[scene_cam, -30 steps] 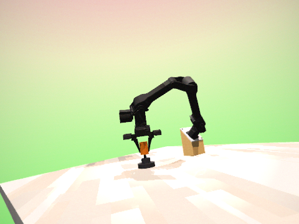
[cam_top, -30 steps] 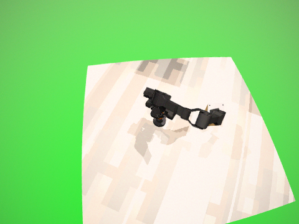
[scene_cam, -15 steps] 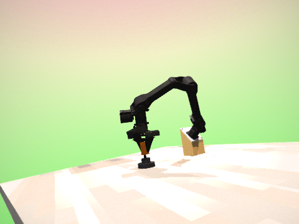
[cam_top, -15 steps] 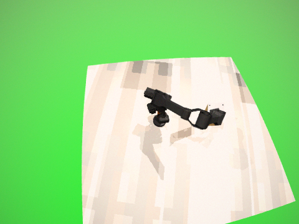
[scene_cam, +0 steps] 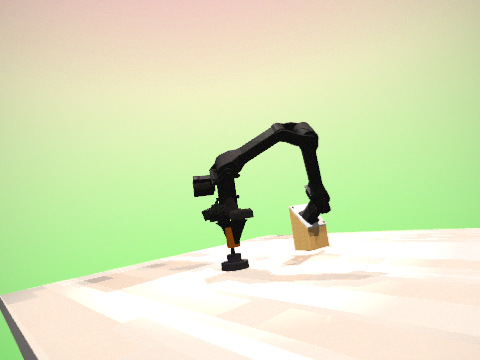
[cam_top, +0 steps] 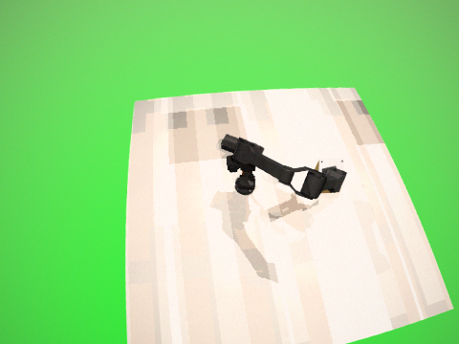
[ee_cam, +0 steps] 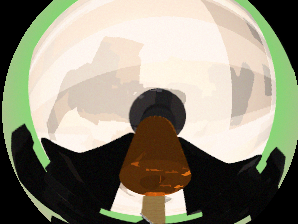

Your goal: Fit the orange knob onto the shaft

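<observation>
The orange knob (scene_cam: 230, 238) (ee_cam: 155, 155) is upright between the fingers of my gripper (scene_cam: 233, 239) (ee_cam: 155, 139), which is shut on it. The round dark pedestal (scene_cam: 235, 265) (cam_top: 245, 186) (ee_cam: 139, 111) stands on the table below. In the exterior view a short piece of the dark shaft (scene_cam: 232, 251) shows between the knob's lower end and the pedestal, so the knob is above the pedestal, at or just over the shaft's top. The wrist view shows the knob's lower end in front of the pedestal, hiding the shaft. The shaft's flat side and the knob's hole are hidden.
The arm's base stands on a tan block (scene_cam: 310, 239) with a pale top, to the right of the pedestal in the exterior view. The arm (cam_top: 273, 168) arches from it over to the pedestal. Shadows of the arm lie across the pale, patchy table (cam_top: 191, 287) (scene_cam: 150, 300).
</observation>
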Motion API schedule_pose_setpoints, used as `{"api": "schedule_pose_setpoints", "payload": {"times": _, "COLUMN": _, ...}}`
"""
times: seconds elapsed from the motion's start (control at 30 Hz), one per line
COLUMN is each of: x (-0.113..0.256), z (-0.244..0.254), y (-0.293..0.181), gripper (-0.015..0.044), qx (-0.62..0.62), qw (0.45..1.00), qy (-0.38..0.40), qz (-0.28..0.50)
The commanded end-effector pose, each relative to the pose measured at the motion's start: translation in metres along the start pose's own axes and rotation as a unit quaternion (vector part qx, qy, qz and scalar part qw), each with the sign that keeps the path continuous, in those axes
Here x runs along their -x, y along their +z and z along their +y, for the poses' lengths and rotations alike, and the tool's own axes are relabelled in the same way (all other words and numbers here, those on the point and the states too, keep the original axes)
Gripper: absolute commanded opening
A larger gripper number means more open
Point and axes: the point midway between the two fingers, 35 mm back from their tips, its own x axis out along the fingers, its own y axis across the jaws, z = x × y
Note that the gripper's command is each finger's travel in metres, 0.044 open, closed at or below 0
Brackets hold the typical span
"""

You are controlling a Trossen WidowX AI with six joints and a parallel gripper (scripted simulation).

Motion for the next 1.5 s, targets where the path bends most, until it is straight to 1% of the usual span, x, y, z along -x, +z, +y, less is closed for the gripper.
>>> {"api": "schedule_pose_setpoints", "payload": {"times": 0.0, "x": 0.0002, "z": -0.001, "y": 0.0026, "gripper": 0.0, "qx": -0.002, "qw": 1.0, "qy": 0.0, "qz": -0.003}}
{"api": "schedule_pose_setpoints", "payload": {"times": 0.33, "x": -0.0039, "z": -0.0034, "y": 0.0049, "gripper": 0.0, "qx": -0.002, "qw": 1.0, "qy": 0.0, "qz": -0.003}}
{"api": "schedule_pose_setpoints", "payload": {"times": 0.8, "x": 0.0015, "z": -0.0029, "y": 0.0038, "gripper": 0.0, "qx": -0.002, "qw": 1.0, "qy": 0.0, "qz": -0.003}}
{"api": "schedule_pose_setpoints", "payload": {"times": 0.87, "x": 0.0017, "z": -0.0028, "y": 0.0036, "gripper": 0.0, "qx": -0.015, "qw": 1.0, "qy": 0.0, "qz": -0.003}}
{"api": "schedule_pose_setpoints", "payload": {"times": 1.07, "x": 0.0027, "z": -0.0017, "y": 0.0002, "gripper": 0.0, "qx": -0.107, "qw": 0.994, "qy": 0.0, "qz": -0.003}}
{"api": "schedule_pose_setpoints", "payload": {"times": 1.47, "x": 0.0009, "z": -0.003, "y": 0.002, "gripper": 0.0, "qx": -0.107, "qw": 0.994, "qy": 0.0, "qz": -0.003}}
